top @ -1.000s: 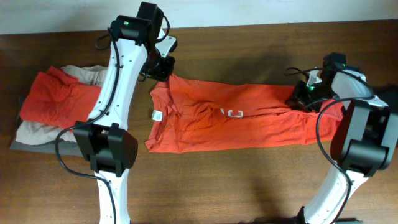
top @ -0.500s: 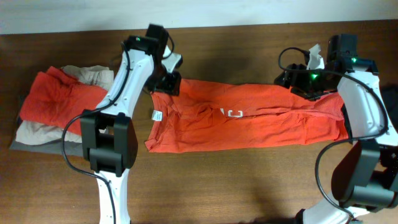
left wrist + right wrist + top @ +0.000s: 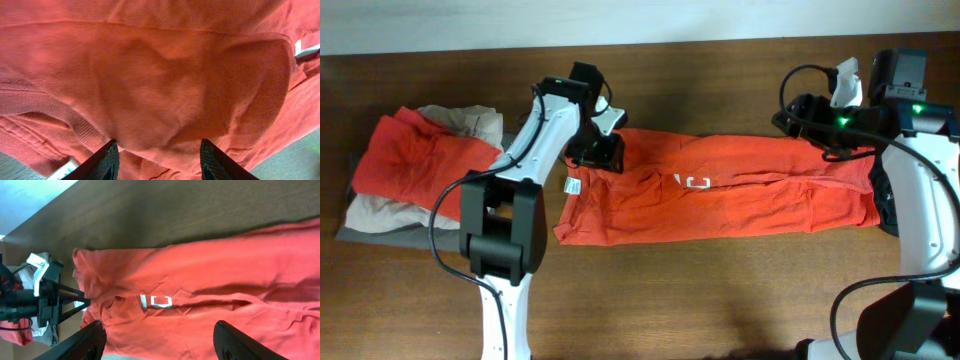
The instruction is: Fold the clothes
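**Orange-red shirt in a long band, both hands empty above it**

Orange-red and beige garments make a pile [image 3: 415, 165] at 9 o'clock on the worktop [image 3: 700, 300], apart from the job in hand. My left hand [image 3: 605, 150] hovers over the collar end of the T-shirt [image 3: 740, 200], at its 10 o'clock corner. Its fingers are parted with nothing between them, and the wrist view shows only rumpled cloth below.

The shirt lies across the middle of the worktop as a long band running 9 to 3. The neck label [image 3: 573, 186] is at its left end and the white lettering [image 3: 695, 183] is left of the middle. My right hand [image 3: 800, 115] hangs above the band's far edge at about 1 o'clock, fingers spread wide and empty.

I judge the lengthwise fold done and the crosswise fold next. To do it well I should pinch every layer at one end's corners, not just the top one. Then I should lift low and carry that end over level so the edges meet squarely. The bunched cloth by the collar wants smoothing first, or it will be trapped inside.
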Robot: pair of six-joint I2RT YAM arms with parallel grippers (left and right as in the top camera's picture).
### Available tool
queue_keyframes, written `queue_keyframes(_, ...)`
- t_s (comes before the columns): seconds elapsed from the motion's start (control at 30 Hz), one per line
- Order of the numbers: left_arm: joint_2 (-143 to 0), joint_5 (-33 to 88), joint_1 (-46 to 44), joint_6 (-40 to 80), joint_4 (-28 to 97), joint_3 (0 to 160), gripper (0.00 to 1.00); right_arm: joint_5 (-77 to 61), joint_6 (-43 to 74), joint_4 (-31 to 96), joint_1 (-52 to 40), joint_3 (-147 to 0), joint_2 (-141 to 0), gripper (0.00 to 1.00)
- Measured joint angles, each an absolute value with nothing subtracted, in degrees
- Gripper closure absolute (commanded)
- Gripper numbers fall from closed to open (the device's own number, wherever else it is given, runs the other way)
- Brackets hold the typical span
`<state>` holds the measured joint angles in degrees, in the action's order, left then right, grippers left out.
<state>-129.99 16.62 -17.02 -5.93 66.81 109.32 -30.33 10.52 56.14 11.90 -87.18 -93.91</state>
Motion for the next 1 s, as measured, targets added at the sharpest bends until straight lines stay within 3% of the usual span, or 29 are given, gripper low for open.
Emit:
queue_keyframes(0.23,-130.0,12.7,-17.6,-6.1,65.6,109.3,0.5,-29.8,10.3,57.6,11.9,-87.2,-93.9,0.26)
queue_keyframes(0.33,-130.0,13.5,-17.6,-6.8,64.8,109.3,0.69,-29.4,10.3,58.0,11.9,-87.2,-93.9,0.27)
queue_keyframes(0.43,-130.0,15.3,-17.6,-7.7,64.9,109.3,0.99,-29.0,10.2,58.1,11.9,-87.2,-93.9,0.27)
queue_keyframes(0.77,-126.3,15.3,-16.9,-9.4,69.8,109.4,1.0,-27.3,8.7,61.2,11.9,-87.2,-93.9,0.32)
queue_keyframes(1.0,-101.9,0.8,-16.9,-9.8,72.9,110.9,0.99,-25.6,7.2,65.9,11.9,-87.0,-86.5,0.3)
